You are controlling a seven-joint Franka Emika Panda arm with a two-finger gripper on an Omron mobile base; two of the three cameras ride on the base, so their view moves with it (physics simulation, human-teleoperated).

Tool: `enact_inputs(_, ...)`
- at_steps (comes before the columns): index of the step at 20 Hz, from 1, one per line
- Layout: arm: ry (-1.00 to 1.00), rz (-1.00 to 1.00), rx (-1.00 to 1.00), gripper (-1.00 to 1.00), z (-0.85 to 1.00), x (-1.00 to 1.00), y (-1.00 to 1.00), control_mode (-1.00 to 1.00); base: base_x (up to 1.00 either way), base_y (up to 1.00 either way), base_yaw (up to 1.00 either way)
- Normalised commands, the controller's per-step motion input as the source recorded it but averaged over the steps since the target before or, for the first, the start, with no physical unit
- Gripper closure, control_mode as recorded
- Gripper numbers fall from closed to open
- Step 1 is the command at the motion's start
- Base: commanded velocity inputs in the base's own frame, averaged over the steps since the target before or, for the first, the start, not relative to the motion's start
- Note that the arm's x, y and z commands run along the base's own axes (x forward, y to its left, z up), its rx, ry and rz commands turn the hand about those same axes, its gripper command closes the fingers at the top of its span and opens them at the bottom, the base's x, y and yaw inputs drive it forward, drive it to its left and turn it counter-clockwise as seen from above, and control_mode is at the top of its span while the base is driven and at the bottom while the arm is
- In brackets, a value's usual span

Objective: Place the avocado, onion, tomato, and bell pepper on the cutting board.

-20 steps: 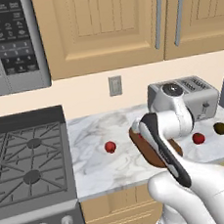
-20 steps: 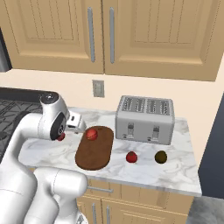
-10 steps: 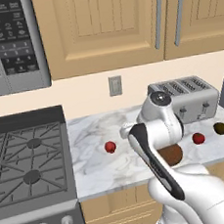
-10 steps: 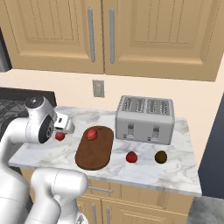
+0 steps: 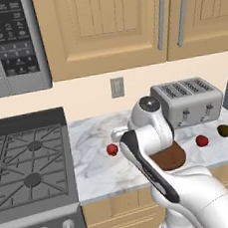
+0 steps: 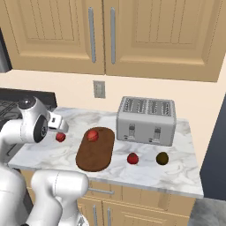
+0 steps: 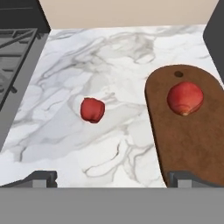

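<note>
One item down, three to go: a red, onion-like bulb is sitting near the far end of the board, while you are hanging the gripper over the marble desk with nothing in its grasp. The jaws are standing wide open, their two dark tips spread apart at the bottom of the hand view.

Between those tips, and ahead of them, a small red piece is lying on the bare desk, left of the board and apart from it; I cannot tell whether it is the tomato or the pepper. It is sitting a little toward the left tip, not centred, and the jaws are not touching it.

On the other side of the board, in front of the toaster, another red piece and the avocado are waiting side by side, close but apart, both off the board.

By my reading, you are lining up on the near red piece as the second pick, with the pair by the toaster left for afterwards.
</note>
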Motion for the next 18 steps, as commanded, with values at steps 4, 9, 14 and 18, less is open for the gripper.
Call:
enact_inputs(4,0.04,0.00,0.00,-1.00,0.00,0.18,0.18,-1.00,0.00,0.00,0.00)
enact_inputs(9,0.07,0.00,0.00,-1.00,0.00,0.25,0.18,-1.00,0.00,0.00,0.00)
enact_inputs(14,0.08,0.00,0.00,-1.00,0.00,0.28,0.18,-1.00,0.00,0.00,0.00)
enact_inputs(18,0.08,0.00,0.00,-1.00,-0.01,0.28,0.06,-1.00,0.00,0.00,0.00)
